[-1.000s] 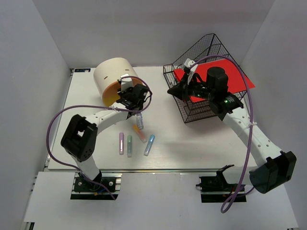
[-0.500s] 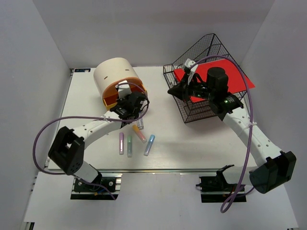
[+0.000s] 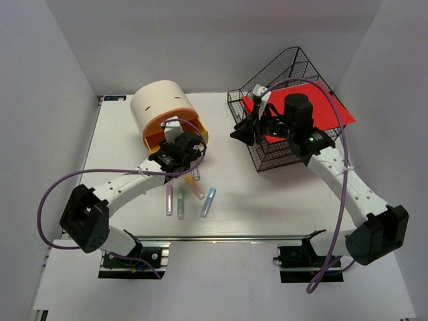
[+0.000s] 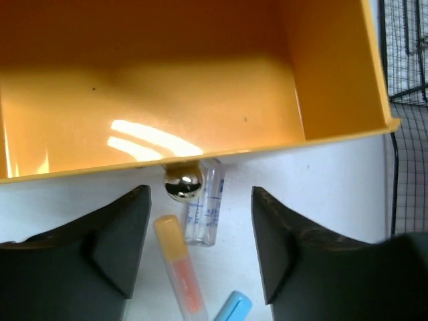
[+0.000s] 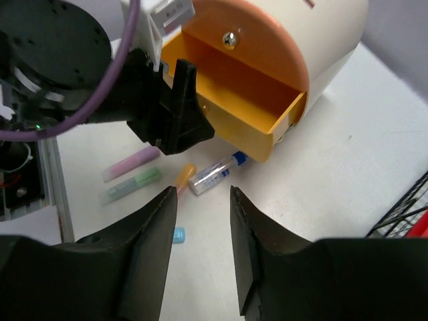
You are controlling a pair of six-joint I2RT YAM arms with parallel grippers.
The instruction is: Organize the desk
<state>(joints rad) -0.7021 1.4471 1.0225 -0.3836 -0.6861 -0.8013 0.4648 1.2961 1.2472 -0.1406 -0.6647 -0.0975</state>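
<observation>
The big flat white desk [image 3: 267,200] sits under everything. The cream round drawer box [image 3: 157,107] has its orange plastic drawer [image 4: 167,100] out, and it looks empty. The black wire basket [image 3: 294,60] holds a flat red sheet [image 3: 328,107]. The left gripper [image 4: 200,200] and right gripper [image 5: 202,194] are both spread apart, holding nothing.

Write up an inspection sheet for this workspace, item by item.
Surface: white desk, flat, no spills seen.
Job's things: cream drawer box at far left, its orange drawer pulled out, visible inside bare; black wire basket at far right holds a red folder.
Clutter: pink marker, green marker, orange marker, blue marker and a clear tube lie loose by the drawer front.
Tools: left tool open at the drawer's knob, holding nothing; right tool open above the desk, holding nothing.
Cables: a purple cable loops off each arm.
Surroundings: plain white walls; nothing else seen.
</observation>
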